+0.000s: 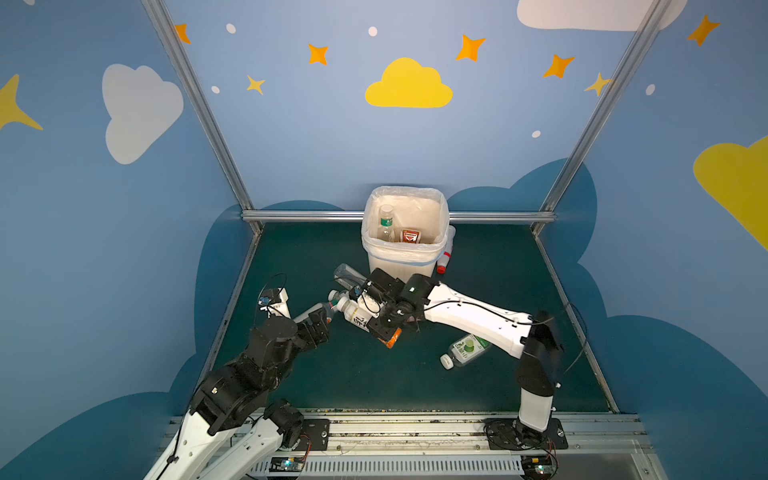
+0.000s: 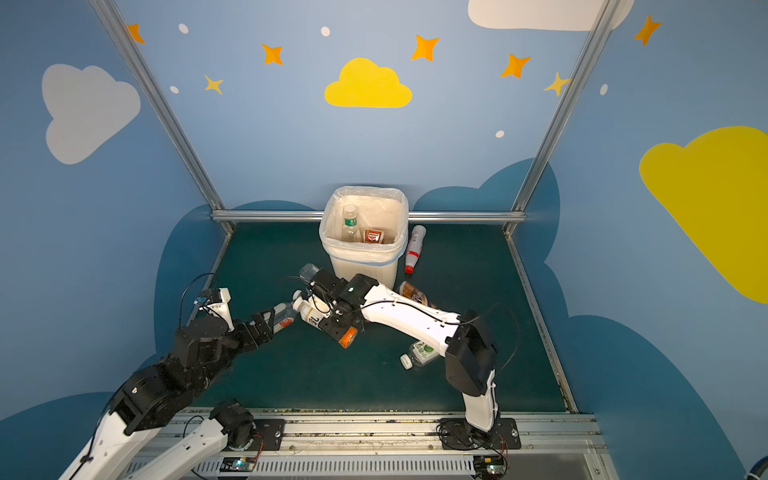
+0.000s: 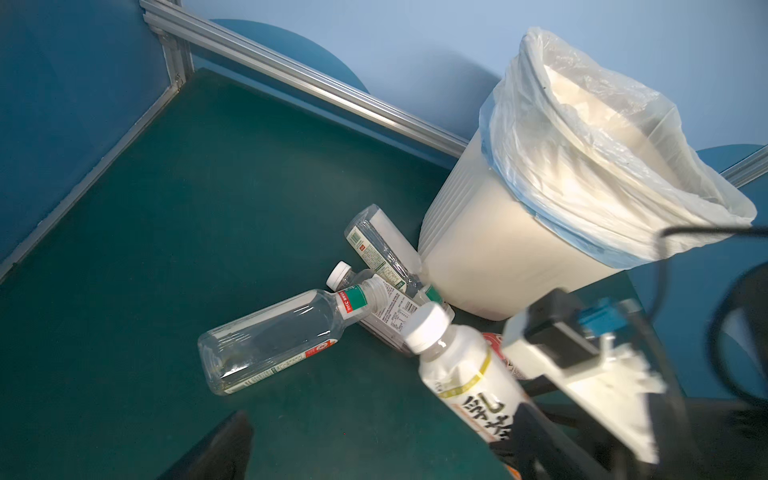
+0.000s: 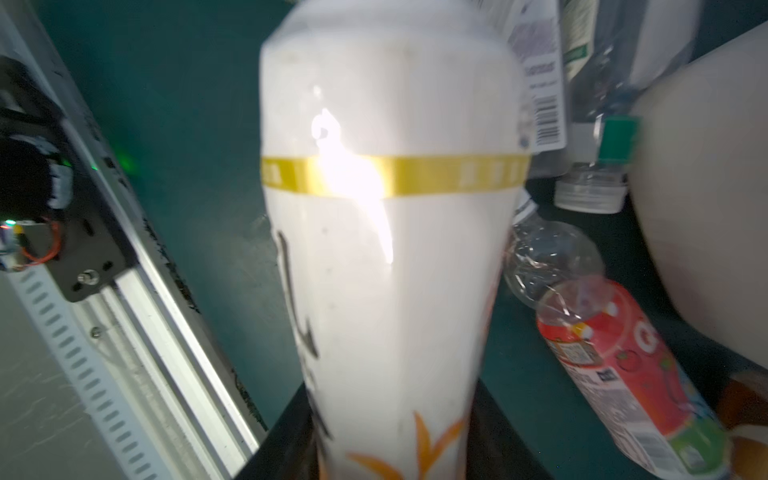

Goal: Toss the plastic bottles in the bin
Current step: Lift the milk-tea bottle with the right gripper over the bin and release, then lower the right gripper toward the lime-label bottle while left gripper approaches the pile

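- The left claw [image 1: 322, 318] is spread wide, just beside a clear bottle [image 3: 274, 336] lying on the green surface [image 1: 374, 382].
- The right claw [image 1: 376, 323] pinches a white bottle [image 1: 353, 312] in front of the bin [image 1: 399, 264].
- The bin stands at the back.
- A green-label bottle [image 1: 465, 351] lies on the right.

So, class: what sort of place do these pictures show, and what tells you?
Probably a robot training cell, not a real room: a left arm and right arm bolted to a metal rail, cloud-painted panels in an aluminium frame, a lined bin among plastic bottles.
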You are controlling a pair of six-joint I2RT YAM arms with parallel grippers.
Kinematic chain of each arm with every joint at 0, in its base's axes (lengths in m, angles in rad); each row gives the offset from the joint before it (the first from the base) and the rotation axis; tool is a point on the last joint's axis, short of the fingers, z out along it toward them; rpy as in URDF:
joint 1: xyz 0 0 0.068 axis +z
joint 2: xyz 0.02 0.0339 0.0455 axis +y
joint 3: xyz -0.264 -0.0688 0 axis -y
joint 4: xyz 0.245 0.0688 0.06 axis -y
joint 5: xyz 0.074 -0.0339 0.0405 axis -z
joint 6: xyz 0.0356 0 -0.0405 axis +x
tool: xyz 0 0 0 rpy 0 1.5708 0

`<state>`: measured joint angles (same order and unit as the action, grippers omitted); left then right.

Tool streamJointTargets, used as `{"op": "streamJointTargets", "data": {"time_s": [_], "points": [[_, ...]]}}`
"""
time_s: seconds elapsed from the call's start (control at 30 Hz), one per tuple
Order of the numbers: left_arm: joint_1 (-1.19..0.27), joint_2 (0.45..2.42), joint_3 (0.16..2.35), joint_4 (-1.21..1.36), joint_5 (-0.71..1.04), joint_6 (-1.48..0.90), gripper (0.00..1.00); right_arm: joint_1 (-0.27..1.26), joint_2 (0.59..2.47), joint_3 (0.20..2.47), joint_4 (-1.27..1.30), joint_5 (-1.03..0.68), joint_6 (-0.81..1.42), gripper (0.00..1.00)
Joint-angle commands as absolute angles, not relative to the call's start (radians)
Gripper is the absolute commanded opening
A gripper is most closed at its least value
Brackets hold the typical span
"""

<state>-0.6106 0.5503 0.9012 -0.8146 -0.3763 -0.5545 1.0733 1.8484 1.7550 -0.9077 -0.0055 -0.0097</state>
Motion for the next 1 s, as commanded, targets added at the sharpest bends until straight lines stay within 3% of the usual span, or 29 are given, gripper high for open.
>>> {"op": "streamJointTargets", "data": {"time_s": [0.0,0.13,0.2,0.3,0.33,0.4,0.5,0.7,0.83,0.97], "points": [[-0.610,0.565,0.955,-0.841,-0.398,-0.525,0.98,1.044,1.775,1.871,-0.901,0.076,-0.040,0.47],[-0.609,0.571,0.981,-0.853,-0.405,-0.520,0.98,0.933,1.785,2.076,-0.855,0.072,-0.071,0.45],[-0.609,0.572,0.980,-0.850,-0.404,-0.521,0.98,0.862,1.841,2.219,-0.870,0.044,-0.062,0.50],[-0.609,0.584,0.980,-0.856,-0.390,-0.527,0.98,0.781,1.958,2.450,-0.943,0.027,-0.042,0.88],[-0.609,0.590,0.982,-0.860,-0.384,-0.527,0.98,0.759,1.982,2.490,-0.952,0.026,-0.033,0.95],[-0.609,0.599,0.983,-0.868,-0.378,-0.528,0.98,0.720,1.981,2.490,-0.930,0.023,-0.004,0.97],[-0.608,0.607,0.978,-0.876,-0.369,-0.524,0.98,0.651,1.891,2.345,-0.845,0.011,0.067,0.97],[-0.610,0.613,0.948,-0.860,-0.341,-0.502,0.91,0.480,1.488,1.733,-0.508,-0.109,0.215,0.96],[-0.608,0.632,0.907,-0.829,-0.301,-0.488,0.82,0.379,1.292,1.508,-0.582,-0.100,0.216,0.96],[-0.609,0.681,0.882,-0.819,-0.291,-0.482,0.81,0.306,1.159,1.337,-0.680,-0.090,0.210,0.94]]}}
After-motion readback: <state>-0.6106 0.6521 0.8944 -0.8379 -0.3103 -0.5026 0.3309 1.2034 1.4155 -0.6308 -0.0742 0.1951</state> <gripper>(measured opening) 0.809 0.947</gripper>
